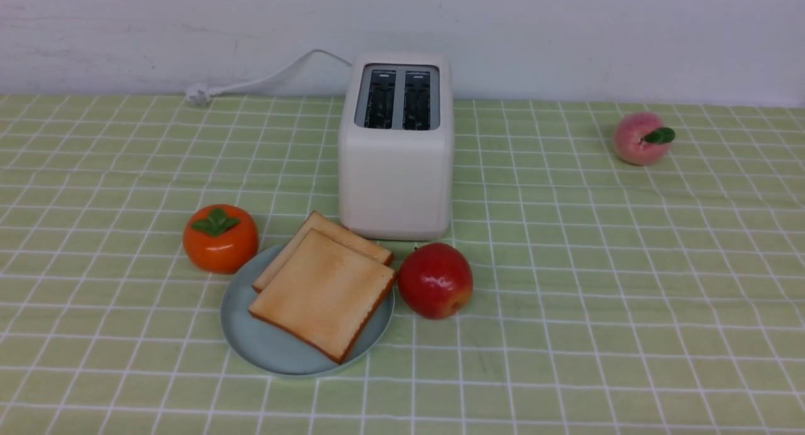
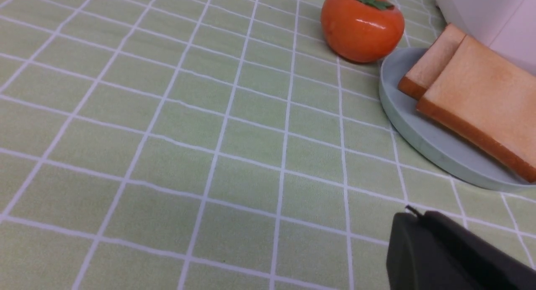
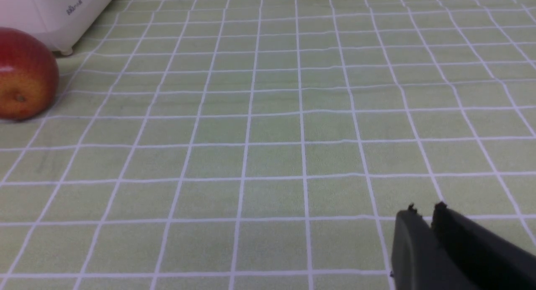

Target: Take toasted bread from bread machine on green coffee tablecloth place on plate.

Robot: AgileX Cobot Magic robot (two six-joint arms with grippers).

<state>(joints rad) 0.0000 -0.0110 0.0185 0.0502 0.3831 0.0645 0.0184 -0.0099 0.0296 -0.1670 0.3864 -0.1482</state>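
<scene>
A: Both toast slices (image 1: 324, 290) lie overlapped on the plate (image 1: 264, 347), at the toaster's (image 1: 396, 171) seven o'clock, slots bare.

B: Grippers?

A: Left gripper (image 2: 414, 216) closed, holding nothing. Right gripper (image 3: 425, 210) shows a narrow gap, gripping nothing, over cloth (image 1: 629, 265).

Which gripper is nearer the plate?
Left. The left gripper hangs over the cloth just short of the plate, rim and toast at the upper right of its view. The right gripper sees only the red apple and toaster; no plate shows.
</scene>
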